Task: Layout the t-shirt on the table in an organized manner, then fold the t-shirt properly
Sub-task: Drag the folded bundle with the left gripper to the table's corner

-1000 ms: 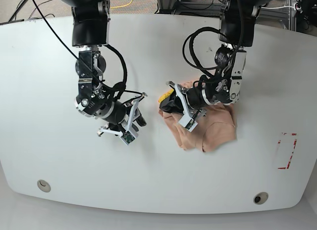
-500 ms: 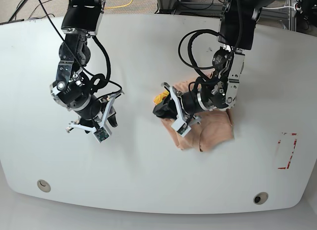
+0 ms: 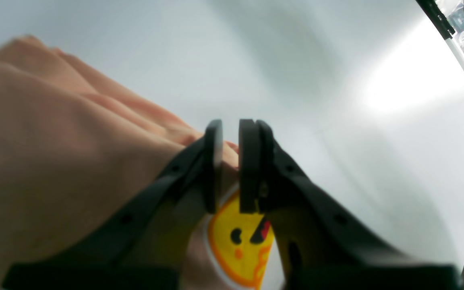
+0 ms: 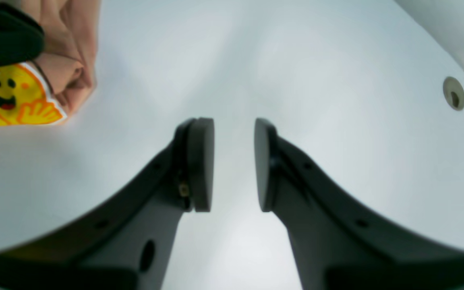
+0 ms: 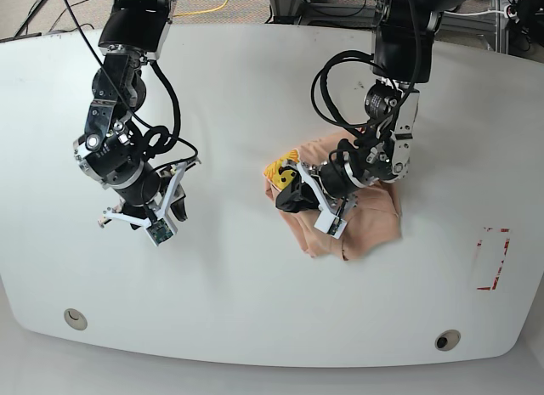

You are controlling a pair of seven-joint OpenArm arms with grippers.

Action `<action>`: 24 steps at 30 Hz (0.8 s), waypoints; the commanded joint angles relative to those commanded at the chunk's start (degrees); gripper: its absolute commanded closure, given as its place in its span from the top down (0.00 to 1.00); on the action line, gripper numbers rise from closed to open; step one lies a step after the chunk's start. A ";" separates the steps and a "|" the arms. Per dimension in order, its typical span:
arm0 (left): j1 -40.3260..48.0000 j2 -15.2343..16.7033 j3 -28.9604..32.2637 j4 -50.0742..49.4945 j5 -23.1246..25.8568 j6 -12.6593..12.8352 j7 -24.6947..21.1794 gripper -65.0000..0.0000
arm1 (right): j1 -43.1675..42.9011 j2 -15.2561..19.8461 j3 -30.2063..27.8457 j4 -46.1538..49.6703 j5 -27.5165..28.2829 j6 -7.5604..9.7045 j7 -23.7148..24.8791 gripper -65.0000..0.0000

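Note:
The peach t-shirt [image 5: 367, 215] lies bunched in a crumpled heap right of the table's [image 5: 255, 310] middle, with a yellow smiling-face print [image 5: 279, 168] showing at its left edge. My left gripper [image 5: 286, 197] is down at that left edge. In the left wrist view its fingers [image 3: 214, 161] are almost closed on a fold of the t-shirt [image 3: 54, 141], just above the yellow print [image 3: 238, 241]. My right gripper [image 5: 177, 211] hovers over bare table well to the left, open [image 4: 232, 165], nothing between its pads. The t-shirt [image 4: 71, 24] sits in the top-left corner of the right wrist view.
Two grommet holes [image 5: 75, 318] [image 5: 447, 339] sit near the front edge. A red-tape rectangle [image 5: 491, 259] marks the table at the right. Black cables loop from both arms above the table.
My right arm has swung left and away from the t-shirt. My left gripper stayed at the shirt's left edge, shifting slightly, and the bunched cloth moved a little with it.

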 joint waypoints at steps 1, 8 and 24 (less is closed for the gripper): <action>-0.79 0.00 0.00 -2.46 -0.09 0.00 -1.32 0.10 | -0.09 0.00 0.00 0.00 0.00 0.00 0.00 0.26; -0.53 -1.76 -3.87 -7.82 -0.18 -0.09 -2.73 0.10 | -1.14 0.00 0.00 0.26 0.00 0.00 0.00 0.26; 11.96 -19.78 -17.93 13.36 -0.18 -0.35 11.78 0.10 | -2.46 0.18 0.00 0.35 0.00 0.00 0.00 0.26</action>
